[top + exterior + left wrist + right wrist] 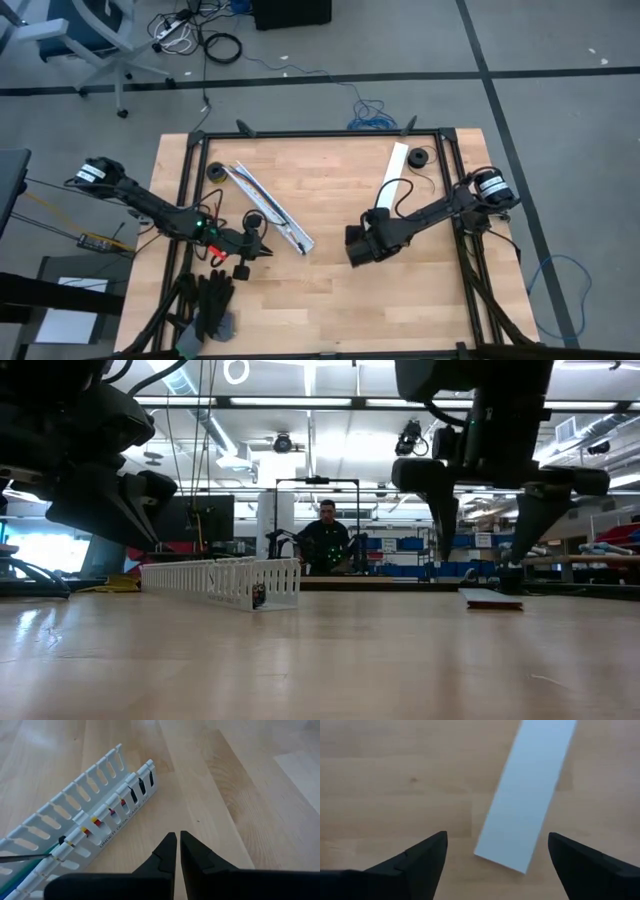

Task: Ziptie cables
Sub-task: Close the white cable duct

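1. Left gripper (175,851) is fully closed with nothing in it, low over the table (330,300), just beside the end of the slotted channel (268,207).
2. Right gripper (495,852) has its fingers spread wide and holds nothing. It hangs above the near end of the white flat strip (530,795), which looks like the channel's cover.
3. The cables (20,870) lie inside the channel: red and yellow show through the slots, green and blue run out at one end. They have a black ziptie visible on them.
4. Risk: the right gripper comes down off-centre on the strip. It lies flat on the wood, so the fingers may scrape the table or push the strip away instead of getting under an edge.
5. Risk: the strip is thin and probably flexes, so a pinch at the very end could let it droop or slip out.
6. Risk: the left gripper is close to the channel end. Any forward nudge would probably shove the light channel and shift the cables out of the slots.
7. Risk: loose cable ends outside the channel could snag on a finger.
8. A ziptie can be made out in the left wrist view, so bundling has already begun.
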You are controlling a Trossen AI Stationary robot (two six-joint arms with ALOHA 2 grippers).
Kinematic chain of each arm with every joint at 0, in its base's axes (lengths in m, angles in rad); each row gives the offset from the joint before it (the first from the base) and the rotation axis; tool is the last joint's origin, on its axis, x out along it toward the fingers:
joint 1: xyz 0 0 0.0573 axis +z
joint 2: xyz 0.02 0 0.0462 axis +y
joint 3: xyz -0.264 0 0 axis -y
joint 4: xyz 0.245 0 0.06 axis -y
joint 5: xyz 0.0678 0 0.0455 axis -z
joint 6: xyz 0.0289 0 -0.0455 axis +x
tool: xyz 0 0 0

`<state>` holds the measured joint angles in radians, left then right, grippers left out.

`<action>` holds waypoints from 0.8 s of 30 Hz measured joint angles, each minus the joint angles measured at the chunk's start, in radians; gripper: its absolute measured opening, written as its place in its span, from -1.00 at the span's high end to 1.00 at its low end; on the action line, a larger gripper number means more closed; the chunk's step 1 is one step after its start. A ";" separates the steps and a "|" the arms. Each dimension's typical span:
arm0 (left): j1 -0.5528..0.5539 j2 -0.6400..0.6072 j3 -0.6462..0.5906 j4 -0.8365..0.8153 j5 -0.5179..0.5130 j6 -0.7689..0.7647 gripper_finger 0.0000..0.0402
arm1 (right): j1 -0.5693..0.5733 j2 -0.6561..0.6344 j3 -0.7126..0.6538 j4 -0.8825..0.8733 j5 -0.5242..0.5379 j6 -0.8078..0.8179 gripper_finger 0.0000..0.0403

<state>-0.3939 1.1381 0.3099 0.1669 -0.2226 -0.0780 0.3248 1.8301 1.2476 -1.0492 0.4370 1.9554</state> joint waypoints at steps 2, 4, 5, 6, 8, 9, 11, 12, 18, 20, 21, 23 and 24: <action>0.000 0.000 0.000 0.000 0.000 0.000 1.00 | -0.017 0.000 0.000 -0.029 -0.045 0.017 -0.64; 0.000 0.000 0.000 0.000 0.000 0.001 1.00 | -0.028 0.000 0.000 -0.042 -0.047 0.049 -0.62; 0.000 0.000 0.000 0.000 0.000 0.002 1.00 | -0.030 0.000 0.000 -0.042 -0.034 0.067 -0.61; 0.000 0.000 0.000 0.000 0.000 0.006 1.00 | -0.032 0.000 0.000 -0.042 -0.022 0.087 -0.61; 0.000 0.000 0.000 -0.001 0.000 0.019 1.00 | -0.038 0.000 0.000 -0.042 -0.021 0.113 -0.59; 0.000 0.000 0.000 -0.001 0.000 0.022 1.00 | -0.042 0.000 0.000 -0.040 -0.030 0.121 -0.59; 0.000 0.000 0.000 -0.001 0.000 0.022 1.00 | -0.051 0.000 0.000 -0.038 -0.043 0.133 -0.58; 0.000 0.000 0.000 -0.002 0.000 0.022 1.00 | -0.054 0.000 0.000 -0.040 -0.045 0.138 -0.57; 0.000 0.000 0.000 -0.001 0.000 0.022 1.00 | -0.081 0.000 -0.021 -0.044 -0.095 0.148 -0.53; 0.000 0.000 0.000 -0.002 0.000 0.022 1.00 | -0.090 0.000 -0.044 -0.030 -0.111 0.159 -0.53; 0.000 0.000 0.000 -0.002 0.000 0.022 1.00 | -0.094 0.000 -0.056 -0.014 -0.115 0.162 -0.53; 0.000 0.000 0.000 -0.003 0.000 0.021 1.00 | -0.097 0.000 -0.075 0.023 -0.121 0.161 -0.53; 0.000 0.000 0.000 -0.004 0.000 0.020 1.00 | -0.097 0.000 -0.079 0.039 -0.116 0.160 -0.53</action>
<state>-0.3939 1.1385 0.3099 0.1629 -0.2230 -0.0578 0.2279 1.8301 1.1691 -1.0103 0.3210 2.1156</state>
